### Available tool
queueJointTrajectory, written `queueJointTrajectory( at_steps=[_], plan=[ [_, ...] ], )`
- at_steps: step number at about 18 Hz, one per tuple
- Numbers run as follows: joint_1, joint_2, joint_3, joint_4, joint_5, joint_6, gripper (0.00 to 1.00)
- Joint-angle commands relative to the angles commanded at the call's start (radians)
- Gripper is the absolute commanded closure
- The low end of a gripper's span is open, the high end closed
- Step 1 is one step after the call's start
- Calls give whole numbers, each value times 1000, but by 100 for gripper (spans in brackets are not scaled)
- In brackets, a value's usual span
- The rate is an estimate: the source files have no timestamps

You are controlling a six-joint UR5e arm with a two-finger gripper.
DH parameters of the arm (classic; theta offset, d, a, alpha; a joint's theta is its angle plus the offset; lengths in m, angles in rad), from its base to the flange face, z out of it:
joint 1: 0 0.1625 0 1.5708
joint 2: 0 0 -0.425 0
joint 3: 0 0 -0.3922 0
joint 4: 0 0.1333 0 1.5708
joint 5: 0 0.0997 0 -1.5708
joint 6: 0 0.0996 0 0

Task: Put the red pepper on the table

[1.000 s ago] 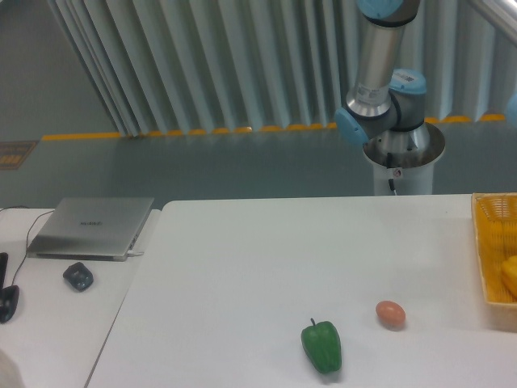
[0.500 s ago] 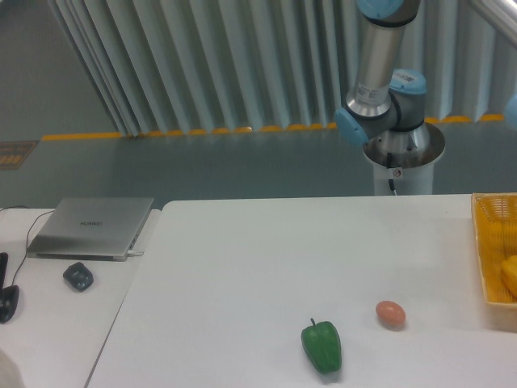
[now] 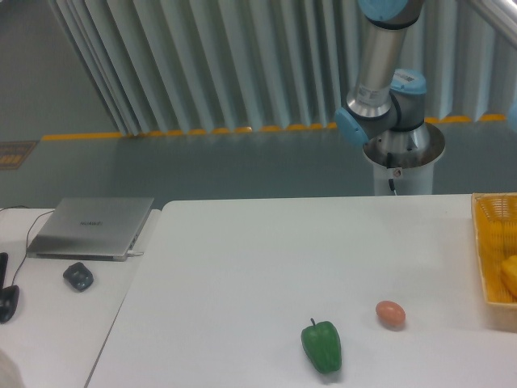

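The red pepper is not in view. The white table (image 3: pixel 242 275) fills the lower part of the camera view. A green bell pepper (image 3: pixel 321 346) lies near its front edge and an orange-brown egg (image 3: pixel 390 314) sits to its right. Only the arm's base and lower links (image 3: pixel 380 89) show at the back right, rising out of the top of the frame. The gripper is out of view.
A yellow basket (image 3: pixel 494 259) with something yellow inside stands at the table's right edge. An adjoining white desk on the left holds a grey laptop (image 3: pixel 93 226), a dark mouse (image 3: pixel 77 276) and a black object (image 3: pixel 6 301).
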Motion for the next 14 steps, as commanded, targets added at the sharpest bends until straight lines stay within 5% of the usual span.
queueJointTrajectory(
  at_steps=[7, 14],
  plan=[
    [-3, -17, 6, 0, 0, -5, 0],
    [-6, -17, 8, 0, 3, -58, 37]
  ],
)
